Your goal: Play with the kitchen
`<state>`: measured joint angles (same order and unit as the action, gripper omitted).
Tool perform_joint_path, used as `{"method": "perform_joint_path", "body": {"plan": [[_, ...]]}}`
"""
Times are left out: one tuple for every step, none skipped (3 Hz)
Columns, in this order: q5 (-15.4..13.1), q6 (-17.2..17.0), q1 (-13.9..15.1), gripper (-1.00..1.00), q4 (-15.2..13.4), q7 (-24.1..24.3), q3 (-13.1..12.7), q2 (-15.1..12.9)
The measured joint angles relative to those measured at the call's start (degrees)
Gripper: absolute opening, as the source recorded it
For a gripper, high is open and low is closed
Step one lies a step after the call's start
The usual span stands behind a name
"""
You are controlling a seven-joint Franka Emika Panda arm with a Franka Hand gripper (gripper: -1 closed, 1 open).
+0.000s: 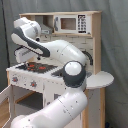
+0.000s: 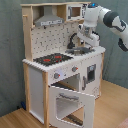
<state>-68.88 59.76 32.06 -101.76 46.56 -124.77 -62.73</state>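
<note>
Fingers' state untellable; light-wood, white-panelled kitchen (image 2: 60, 75), oven door (image 2: 72, 102) hanging open.

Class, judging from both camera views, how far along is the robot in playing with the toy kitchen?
Done: the tall light-wood and white toy kitchen has its oven door hanging open. In hand: the gripper hovers in front of the kitchen. Left: the red-ringed hob and grey hood look untouched.
</note>
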Motion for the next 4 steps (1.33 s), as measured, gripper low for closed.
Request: {"method": "perform_joint_path", "body": {"plan": [[0.0,-2.6,-3.73,1.0,0.02,-0.09,-0.81,3.74],[-0.09,-4.24,-7.64,1.0,0.12,-0.26,-0.6,7.96],[-0.55,-4.84,-11.64,1.0,0.27,-1.35,1.12,12.45],[-1.02,-4.91,-14.84,1.0,0.31,-3.36,3.29,17.05]]}}
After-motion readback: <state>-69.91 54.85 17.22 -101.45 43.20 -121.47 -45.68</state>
